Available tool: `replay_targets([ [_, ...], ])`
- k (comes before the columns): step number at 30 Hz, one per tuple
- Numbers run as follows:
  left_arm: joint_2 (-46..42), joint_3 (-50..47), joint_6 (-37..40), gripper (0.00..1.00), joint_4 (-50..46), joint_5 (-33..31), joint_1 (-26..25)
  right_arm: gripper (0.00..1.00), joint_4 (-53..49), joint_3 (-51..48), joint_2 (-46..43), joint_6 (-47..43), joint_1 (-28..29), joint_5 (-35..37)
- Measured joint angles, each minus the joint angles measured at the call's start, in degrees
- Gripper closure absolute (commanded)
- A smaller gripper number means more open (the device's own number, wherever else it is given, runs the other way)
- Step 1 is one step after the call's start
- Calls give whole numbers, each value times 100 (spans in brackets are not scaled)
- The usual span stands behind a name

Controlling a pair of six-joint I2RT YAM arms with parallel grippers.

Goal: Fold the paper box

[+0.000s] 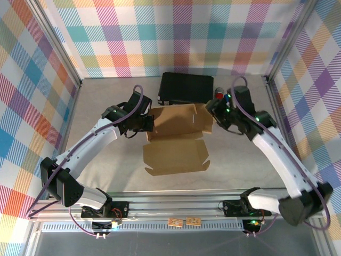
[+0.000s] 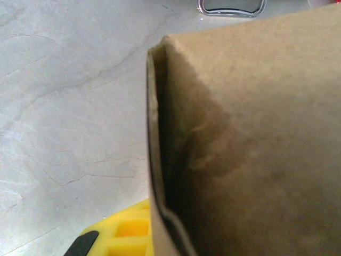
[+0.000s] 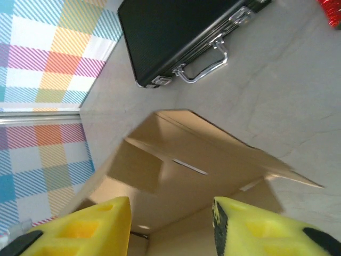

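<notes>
The paper box (image 1: 178,136) is brown cardboard lying mid-table, its back half raised into walls and its front flap flat toward me. My left gripper (image 1: 146,124) is at the box's left wall. In the left wrist view that wall (image 2: 250,138) stands edge-on with one yellow finger (image 2: 120,234) pressed against its outer side; the other finger is hidden behind the cardboard. My right gripper (image 1: 214,114) hovers at the box's right end. Its yellow fingers (image 3: 80,229) stand apart with nothing between them, and the box's inside (image 3: 202,170) lies beyond.
A black hard case (image 1: 186,88) with a metal handle (image 3: 205,66) lies just behind the box. A small red object (image 1: 217,94) sits by the case's right end. Checked walls and metal frame posts enclose the table on three sides.
</notes>
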Motion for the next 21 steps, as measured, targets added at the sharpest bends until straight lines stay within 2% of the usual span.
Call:
replay_targets([
  [3, 0, 42, 0, 100, -13, -4, 0, 63, 96, -723, -518, -304, 31, -70],
  [8, 0, 155, 20, 100, -28, -4, 0, 60, 166, -1351, -227, -623, 127, -138],
  [16, 0, 201, 24, 100, -28, -2, 0, 62, 433, -1294, 601, -1001, 247, -155],
  [21, 0, 201, 24, 100, -28, -2, 0, 72, 625, -1169, 894, -1106, 254, -177],
])
